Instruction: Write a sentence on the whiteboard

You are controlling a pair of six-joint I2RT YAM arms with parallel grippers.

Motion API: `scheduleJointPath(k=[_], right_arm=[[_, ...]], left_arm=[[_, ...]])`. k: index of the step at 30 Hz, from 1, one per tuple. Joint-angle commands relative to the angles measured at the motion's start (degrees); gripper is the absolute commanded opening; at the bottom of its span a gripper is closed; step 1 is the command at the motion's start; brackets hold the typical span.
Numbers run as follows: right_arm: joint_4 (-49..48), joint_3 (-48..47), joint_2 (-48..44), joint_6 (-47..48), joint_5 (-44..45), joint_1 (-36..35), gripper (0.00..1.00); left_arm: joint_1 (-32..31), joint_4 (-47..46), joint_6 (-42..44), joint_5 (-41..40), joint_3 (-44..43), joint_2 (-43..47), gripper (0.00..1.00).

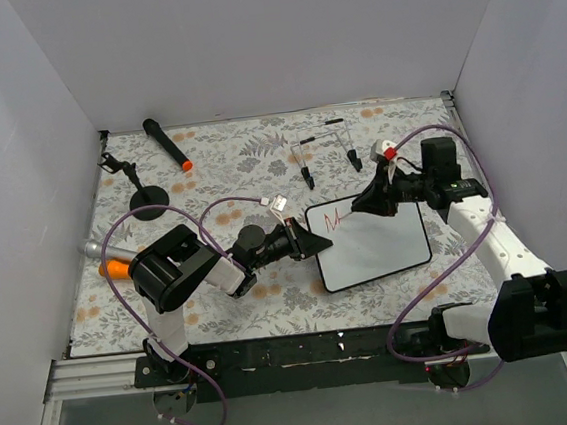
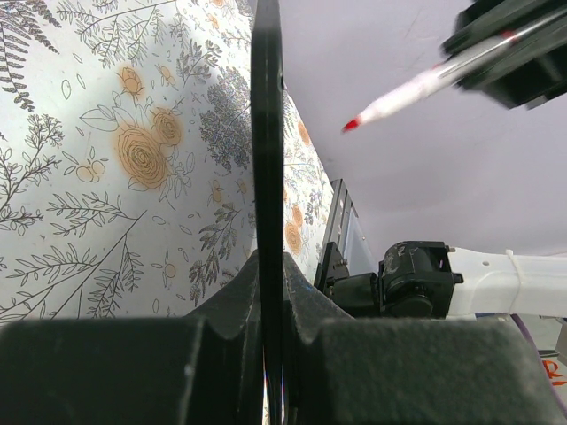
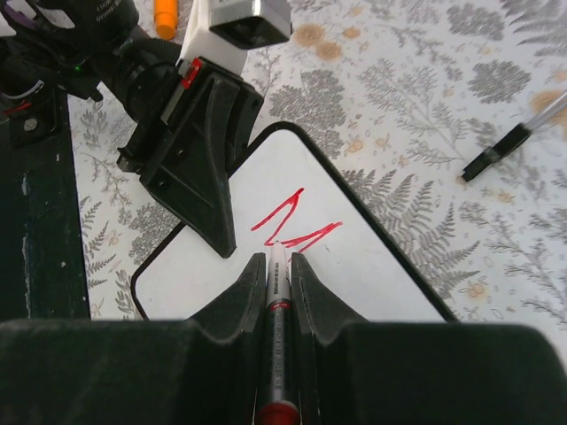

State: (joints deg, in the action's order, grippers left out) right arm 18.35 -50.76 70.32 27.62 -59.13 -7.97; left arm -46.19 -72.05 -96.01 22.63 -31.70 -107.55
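Red lettering (image 3: 295, 223) on whiteboard (image 1: 382, 248) | right gripper (image 3: 277, 261) tilted down, clamping marker (image 3: 277, 301), tip off whiteboard | left gripper (image 1: 316, 241) pinching whiteboard's edge

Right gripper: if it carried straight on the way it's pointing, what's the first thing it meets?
The whiteboard. The right gripper is shut on a red marker, whose tip aims at the board beside the red M; it is not in contact.

Robot lab cell: white panels (image 1: 246, 35) boxed a floral-clothed table (image 1: 227, 143); left arm (image 1: 173, 268), right arm (image 1: 498, 247) bolted at edge.
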Motion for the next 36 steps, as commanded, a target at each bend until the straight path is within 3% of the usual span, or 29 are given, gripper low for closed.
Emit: scheduleJointPath(k=[1, 8, 36], right_arm=[[-2.7, -3.7, -3.3, -2.6, -1.9, 2.4, 0.01], [-4.1, 0.8, -3.6, -2.3, -0.8, 3.7, 0.01], [-3.2, 3.3, -4.0, 1.0, -1.0, 3.7, 0.01]], left_arm=[[0.0, -7.0, 0.6, 0.9, -1.1, 1.0, 0.00], [0.0, -7.1, 1.3, 0.9, -0.5, 1.3, 0.00], [-0.2, -6.4, 2.7, 0.8, -0.5, 1.7, 0.00]])
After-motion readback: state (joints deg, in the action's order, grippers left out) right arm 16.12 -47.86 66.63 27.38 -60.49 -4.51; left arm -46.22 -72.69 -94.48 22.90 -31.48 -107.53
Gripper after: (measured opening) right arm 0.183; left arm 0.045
